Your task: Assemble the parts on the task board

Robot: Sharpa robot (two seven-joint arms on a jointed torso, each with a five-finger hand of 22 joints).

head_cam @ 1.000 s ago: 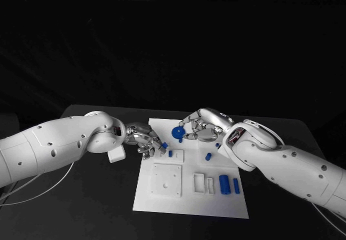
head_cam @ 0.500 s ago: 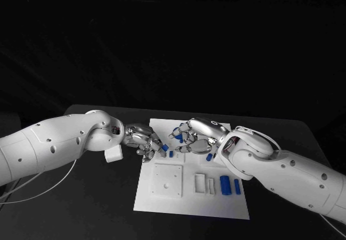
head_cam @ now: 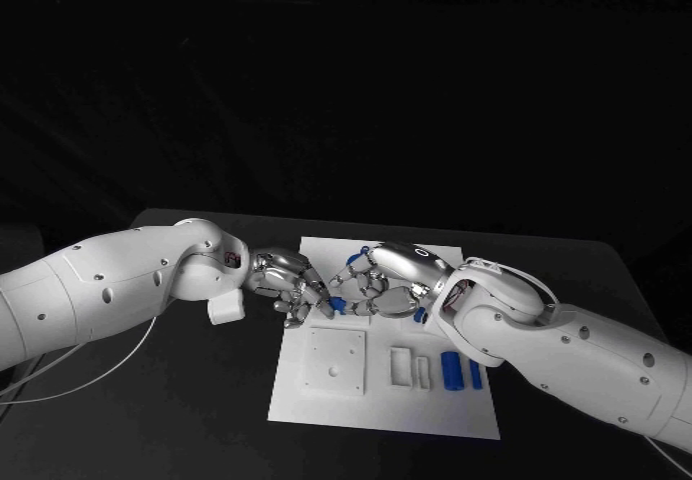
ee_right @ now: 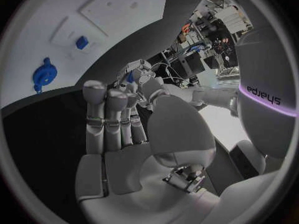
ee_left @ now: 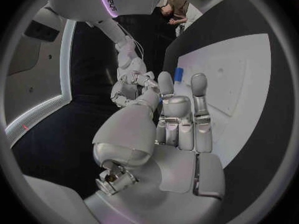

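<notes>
Starting at the lower edge of the head view, the task board (head_cam: 378, 410) lies white on the black counter (head_cam: 188, 400), and two blue cylinders (head_cam: 450, 369) rest side by side in its lower right part, just beside some white slotted blocks (head_cam: 400, 365) and a square white plate (head_cam: 335, 362); none of these has shifted. Higher up, at mid frame, the two hands now meet. The left hand (head_cam: 293, 288) sits almost where it was, fingers curled, pinching a small blue part (head_cam: 336, 302) at its fingertips; the right wrist view shows that blue bit among its fingers, lifted off the board. The right hand (head_cam: 387, 283) has swung leftward over the last second, from the upper part of the board to just beside the left hand. Its fingers are curled and close to the small part, though whether they touch it I cannot tell. Farthest off, the blue round part (ee_right: 44, 75) lies alone on the board, partly hidden by the right hand. This suggests the right hand is coming in to help with, or take over, the small part before it is seated.
</notes>
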